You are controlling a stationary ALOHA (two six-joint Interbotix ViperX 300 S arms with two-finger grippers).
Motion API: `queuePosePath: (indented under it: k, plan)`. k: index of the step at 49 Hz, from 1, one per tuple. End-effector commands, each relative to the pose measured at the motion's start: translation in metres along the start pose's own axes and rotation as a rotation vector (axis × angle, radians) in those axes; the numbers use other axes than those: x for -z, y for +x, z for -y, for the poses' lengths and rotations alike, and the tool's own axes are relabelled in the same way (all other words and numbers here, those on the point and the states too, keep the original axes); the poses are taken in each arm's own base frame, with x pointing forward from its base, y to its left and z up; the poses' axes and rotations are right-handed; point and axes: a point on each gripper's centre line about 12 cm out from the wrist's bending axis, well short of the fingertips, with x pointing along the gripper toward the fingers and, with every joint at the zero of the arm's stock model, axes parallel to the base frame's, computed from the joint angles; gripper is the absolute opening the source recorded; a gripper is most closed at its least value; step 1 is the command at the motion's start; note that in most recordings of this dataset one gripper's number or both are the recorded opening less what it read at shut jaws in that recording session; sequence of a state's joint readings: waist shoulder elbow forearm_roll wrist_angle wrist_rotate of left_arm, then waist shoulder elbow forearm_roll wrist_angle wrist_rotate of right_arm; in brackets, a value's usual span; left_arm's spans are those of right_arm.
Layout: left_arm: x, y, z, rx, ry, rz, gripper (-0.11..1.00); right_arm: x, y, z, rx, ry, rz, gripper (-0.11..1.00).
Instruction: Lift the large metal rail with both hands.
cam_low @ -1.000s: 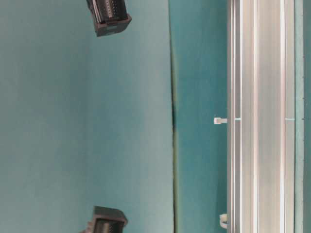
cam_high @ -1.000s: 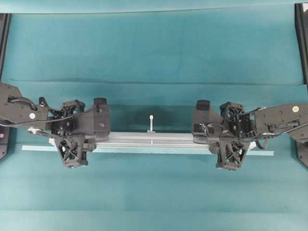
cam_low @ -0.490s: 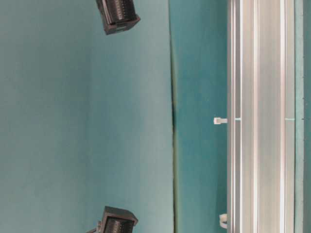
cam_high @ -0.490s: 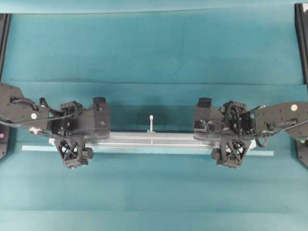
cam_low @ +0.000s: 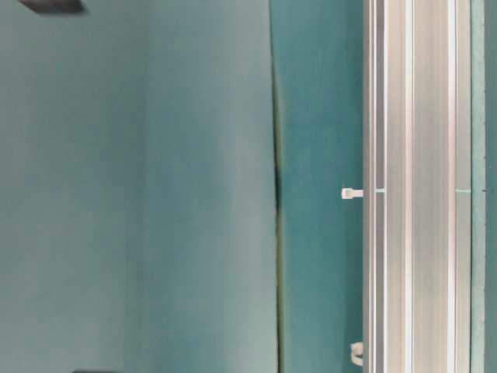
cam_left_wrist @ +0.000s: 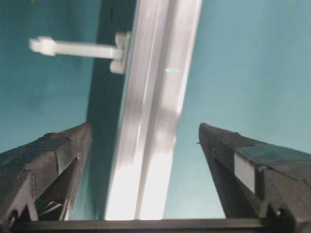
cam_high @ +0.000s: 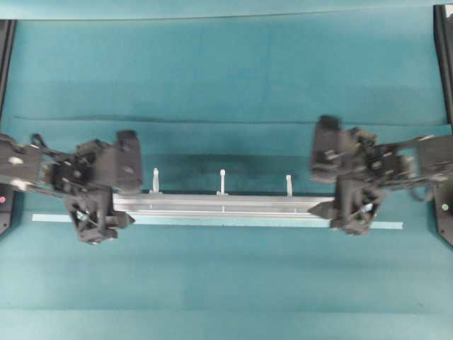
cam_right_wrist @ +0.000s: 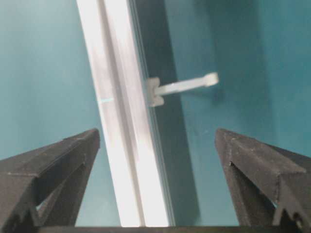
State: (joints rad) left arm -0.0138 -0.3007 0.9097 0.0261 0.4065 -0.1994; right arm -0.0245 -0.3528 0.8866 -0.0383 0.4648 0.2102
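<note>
Between the two claws, the large metal rail (cam_high: pixel 223 206) lies flat on the teal table (cam_high: pixel 226 71), running crosswise in the overhead view. The left gripper (cam_high: pixel 95 212) sits over the rail's left end and the right gripper (cam_high: pixel 347 209) over its right end, so both ends are hidden beneath the black housings there. Three pale pegs (cam_high: pixel 222 181) show along the rail's far edge, between the claws. A thin pale strip (cam_high: pixel 226 222) lies just beside the rail's near edge, reaching out past both claws.

In the left wrist view the fingers (cam_left_wrist: pixel 43 165) stand wide apart with the rail (cam_left_wrist: pixel 150 145) passing between them, touching neither; one peg (cam_left_wrist: pixel 80 48) juts off sideways beyond the fingertips. The right wrist view shows the same: fingers (cam_right_wrist: pixel 257 165) spread wide, the rail (cam_right_wrist: pixel 131 160) in the gap but nearer the left finger, untouched. Both wrist pictures are blurred, and the rail's grooves are hard to make out.

The table-level view shows only a stretch of rail (cam_low: pixel 411 186), cut off at both ends.
</note>
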Motion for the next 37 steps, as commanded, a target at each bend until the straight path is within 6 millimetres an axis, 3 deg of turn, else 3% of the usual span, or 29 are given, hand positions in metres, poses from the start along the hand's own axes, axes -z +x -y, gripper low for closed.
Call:
queuePosePath:
  k: [1,20,37]
  plan:
    - [-0.007,-0.019,0.001,0.015,-0.005,0.075,0.95,-0.003,-0.015,0.002,-0.002,-0.001,0.057,0.96]
    - [-0.002,-0.090,0.000,0.068,-0.006,0.370,0.95,0.018,-0.073,0.007,-0.037,0.006,0.264,0.96]
    - [0.003,-0.133,-0.002,0.100,-0.019,0.538,0.94,0.021,-0.116,0.010,-0.059,0.018,0.444,0.96]
